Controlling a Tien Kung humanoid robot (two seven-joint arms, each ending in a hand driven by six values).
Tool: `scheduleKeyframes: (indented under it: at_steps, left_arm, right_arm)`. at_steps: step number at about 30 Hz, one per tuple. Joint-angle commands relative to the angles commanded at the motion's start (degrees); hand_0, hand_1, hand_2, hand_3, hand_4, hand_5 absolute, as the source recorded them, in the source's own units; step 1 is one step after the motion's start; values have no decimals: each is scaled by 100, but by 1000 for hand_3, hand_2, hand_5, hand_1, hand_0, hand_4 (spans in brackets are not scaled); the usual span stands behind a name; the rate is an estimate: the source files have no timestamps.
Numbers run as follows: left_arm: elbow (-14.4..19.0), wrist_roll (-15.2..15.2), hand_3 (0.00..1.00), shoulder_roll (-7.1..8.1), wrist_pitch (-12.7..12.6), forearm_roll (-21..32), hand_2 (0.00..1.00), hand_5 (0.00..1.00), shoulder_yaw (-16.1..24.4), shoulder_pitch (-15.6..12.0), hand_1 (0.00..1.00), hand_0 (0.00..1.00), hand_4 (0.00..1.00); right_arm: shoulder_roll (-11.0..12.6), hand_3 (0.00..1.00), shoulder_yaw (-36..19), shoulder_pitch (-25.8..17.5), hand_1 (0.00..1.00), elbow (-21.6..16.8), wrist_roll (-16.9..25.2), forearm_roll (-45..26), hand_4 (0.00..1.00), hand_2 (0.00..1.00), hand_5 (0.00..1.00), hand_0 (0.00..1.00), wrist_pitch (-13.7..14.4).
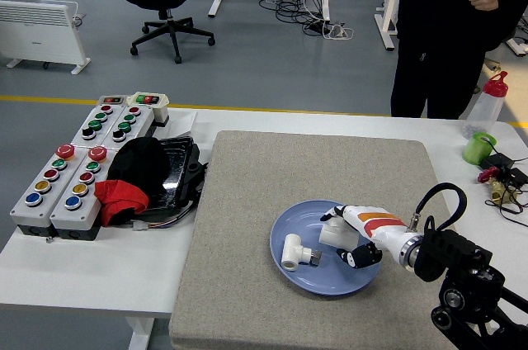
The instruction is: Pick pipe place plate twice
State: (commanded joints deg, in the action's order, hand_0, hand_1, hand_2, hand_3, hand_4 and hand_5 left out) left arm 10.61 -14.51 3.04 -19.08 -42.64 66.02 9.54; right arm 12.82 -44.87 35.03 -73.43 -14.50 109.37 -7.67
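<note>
Head view | right hand [351, 238] over blue plate [363, 277], fingers open around second white pipe piece [333, 234] | first pipe fitting [298, 253] already on plate — retreat left

No legible text anywhere.

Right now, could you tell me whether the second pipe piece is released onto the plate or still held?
Released: the right robot hand is open around the white pipe piece on the blue plate.

Your right robot hand [351, 238] hangs over the blue plate [326, 284], open around a white pipe piece [333, 234]; another white pipe fitting [294, 253] lies on the plate.
</note>
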Motion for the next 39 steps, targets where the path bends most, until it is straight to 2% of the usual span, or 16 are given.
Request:
scheduleKeyframes:
  at_steps: [2, 3, 8, 9, 18, 20, 24, 27, 28, 32, 33, 34, 36, 39]
  left_arm:
    - [-2, 8, 695, -2, -1, 31, 734, 998, -12, 10, 769, 724, 442]
    - [-4, 13, 695, -2, -2, 50, 734, 998, -22, 16, 770, 724, 442]
    - [-7, 26, 695, -4, -4, 95, 734, 998, -41, 34, 770, 724, 442]
    - [-8, 28, 694, -5, -3, 100, 734, 998, -44, 38, 769, 724, 442]
    - [-11, 36, 694, -5, 2, 122, 733, 998, -57, 60, 768, 723, 442]
    - [-13, 41, 694, -6, 4, 126, 733, 998, -59, 67, 768, 723, 442]
    - [-15, 47, 694, -3, 9, 133, 734, 998, -69, 79, 768, 723, 441]
    - [-17, 51, 694, -1, 13, 137, 734, 998, -75, 88, 768, 723, 441]
    - [-18, 54, 694, 1, 14, 145, 734, 998, -79, 90, 769, 723, 441]
    - [-22, 63, 694, 4, 17, 144, 734, 998, -80, 99, 769, 723, 441]
    - [-22, 63, 694, 4, 18, 141, 734, 998, -79, 101, 769, 723, 441]
    - [-23, 64, 693, 6, 20, 133, 734, 998, -76, 104, 768, 723, 440]
    - [-25, 66, 693, 8, 23, 128, 734, 998, -74, 107, 768, 723, 440]
    - [-27, 69, 693, 10, 25, 124, 734, 998, -72, 112, 768, 723, 440]
  right_arm:
    - [0, 905, -2, 2, 849, 16, 11, 18, 553, 928, 262, 894, 8]
    - [0, 958, -6, 4, 883, 21, 14, 26, 626, 977, 296, 935, 9]
    - [1, 958, -41, 23, 883, 36, -16, 49, 626, 977, 296, 935, -74]
    - [2, 989, -50, 22, 893, 39, -16, 47, 649, 992, 302, 946, -75]
    - [12, 996, -222, -30, 895, -16, 21, 8, 648, 993, 303, 949, 29]
    - [3, 996, -324, -63, 895, -41, 74, -56, 648, 993, 303, 949, 176]
    - [-46, 981, -599, -188, 882, -53, 268, -404, 629, 984, 304, 933, 815]
    - [-80, 981, -925, -372, 882, -53, 645, -969, 629, 984, 304, 933, 1441]
    - [-84, 972, -1063, -439, 848, -61, 819, -1224, 584, 974, 276, 889, 1691]
    - [-104, 972, -1534, -667, 848, -104, 1436, -2189, 584, 974, 276, 889, 2502]
    - [-106, 972, -1603, -704, 848, -118, 1527, -2448, 584, 974, 276, 889, 2597]
    - [-109, 928, -1808, -815, 825, -156, 1749, -2671, 558, 939, 295, 854, 2723]
    - [-111, 928, -2100, -948, 825, -195, 2069, -3118, 558, 939, 295, 854, 2820]
    - [-110, 928, -2574, -1150, 825, -240, 2271, -3863, 558, 939, 295, 854, 2754]
